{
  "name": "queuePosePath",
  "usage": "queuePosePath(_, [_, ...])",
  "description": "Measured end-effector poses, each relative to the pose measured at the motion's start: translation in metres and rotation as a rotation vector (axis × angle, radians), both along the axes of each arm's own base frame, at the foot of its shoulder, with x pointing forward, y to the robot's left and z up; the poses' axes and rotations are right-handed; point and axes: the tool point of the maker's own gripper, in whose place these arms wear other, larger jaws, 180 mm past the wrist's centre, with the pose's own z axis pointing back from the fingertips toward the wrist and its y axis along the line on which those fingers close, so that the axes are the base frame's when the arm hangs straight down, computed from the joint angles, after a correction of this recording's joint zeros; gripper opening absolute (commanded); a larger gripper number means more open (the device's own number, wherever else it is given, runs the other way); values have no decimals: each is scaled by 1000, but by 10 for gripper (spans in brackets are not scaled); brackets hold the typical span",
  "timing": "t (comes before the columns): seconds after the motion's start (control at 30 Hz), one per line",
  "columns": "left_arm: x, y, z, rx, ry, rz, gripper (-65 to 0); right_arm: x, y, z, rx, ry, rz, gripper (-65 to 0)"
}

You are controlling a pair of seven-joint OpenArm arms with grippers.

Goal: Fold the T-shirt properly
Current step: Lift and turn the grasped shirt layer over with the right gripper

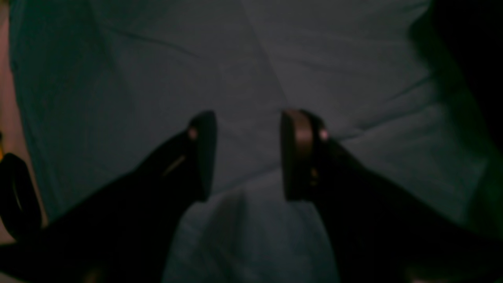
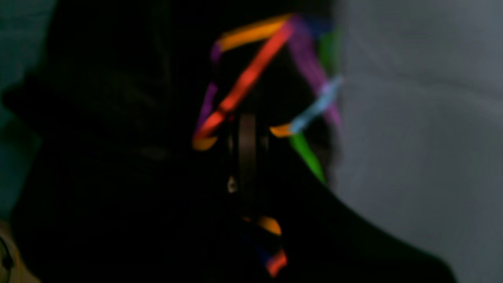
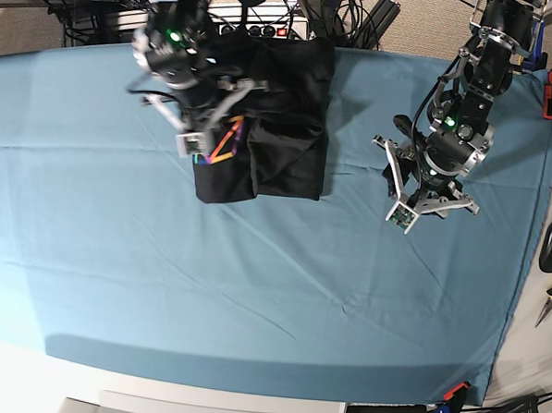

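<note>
Teal cloth (image 3: 254,279) covers the table. Black T-shirt (image 3: 285,124) lies bunched at the far edge, rainbow graphic (image 2: 251,78) showing. Right gripper (image 2: 247,157) jaws closed, empty, above the shirt. Left gripper (image 1: 247,157) hovers over bare cloth, jaws partly open, holding nothing.

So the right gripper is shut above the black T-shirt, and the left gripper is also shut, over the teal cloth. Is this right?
Not quite: the left gripper is open, its jaws standing apart over the teal cloth, as the left wrist view shows. The right gripper is shut on nothing, above the black T-shirt.
</note>
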Motion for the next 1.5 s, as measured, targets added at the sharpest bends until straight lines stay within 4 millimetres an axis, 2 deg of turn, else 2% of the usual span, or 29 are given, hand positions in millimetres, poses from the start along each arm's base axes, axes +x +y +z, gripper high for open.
queuePosePath(0.13, [0, 0, 0, 0, 0, 0, -371, 8, 15, -12, 10, 23, 43, -650])
queuePosePath(0.37, [0, 0, 0, 0, 0, 0, -371, 6, 49, -6, 44, 7, 137, -650])
queuePosePath(0.53, [0, 0, 0, 0, 0, 0, -371, 11, 61, 0, 55, -13, 174, -650])
queuePosePath(0.7, [0, 0, 0, 0, 0, 0, -371, 31, 56, 12, 19, -100, 165, -650])
queuePosePath(0.83, [0, 0, 0, 0, -1, 0, -371, 62, 60, 30, 27, -244, 166, -650])
queuePosePath(0.93, [0, -1, 0, -4, -1, -2, -371, 86, 64, 23, 18, -244, 182, -650])
queuePosePath(1.0, [0, -1, 0, -4, -1, -1, -371, 98, 66, 10, 9, -215, 192, -650])
queuePosePath(1.1, [0, -1, 0, -4, -2, -2, -371, 104, 67, -20, -9, -128, 206, -650])
queuePosePath(1.2, [0, -1, 0, -4, -2, -2, -371, 111, 68, -27, -12, -115, 211, -650])
queuePosePath(1.33, [1, -1, 1, -8, -8, -4, -371, 118, 68, -16, -13, -145, 210, -650])
queuePosePath(1.4, [1, -2, 1, -8, -8, -4, -371, 126, 70, 6, 10, -199, 206, -650])
queuePosePath(1.5, [1, -1, 1, -8, -8, -4, -371, 136, 76, 49, 64, -307, 199, -650])
